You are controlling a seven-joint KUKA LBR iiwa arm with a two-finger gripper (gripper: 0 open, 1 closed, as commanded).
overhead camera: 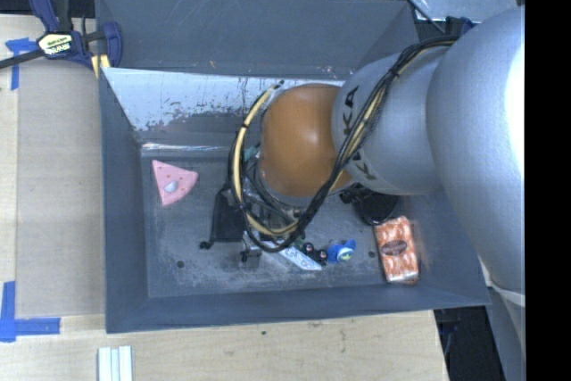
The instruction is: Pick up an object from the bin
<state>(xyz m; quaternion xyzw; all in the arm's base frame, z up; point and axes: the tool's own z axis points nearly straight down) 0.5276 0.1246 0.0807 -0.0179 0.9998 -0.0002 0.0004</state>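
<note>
Currently the arm (464, 120) reaches in from the right and fills much of the grey metal bin (125, 219). Its orange wrist cover (299, 143) sits above the middle of the floor, with yellow and black cables (241, 156) looped down its left side.

Claw (234, 244): low over the front-centre of the bin floor, below the orange cover. Its black body blocks my line of sight, so I cannot tell whether it is released or clenched. I see nothing gripped in it.

Things on the floor, noted by position:
- Small white flat piece (299, 258), just to the right of the claw, near the front wall. It is the nearest thing to the claw; whether they touch, I cannot tell.
- Small blue cylinder-like piece (340, 252), just beside the white piece on its right.
- Orange-brown patterned packet (397, 251), lying in the front right corner against the sloped wall.
- Black rounded thing (375, 206), partly under the arm, just behind the packet. I cannot make out what it is.
- Pink triangular piece (172, 181), lying flat at the left of the floor, well apart from the claw and from everything else.

No thing is lifted; all five lie on the bin floor.
</note>
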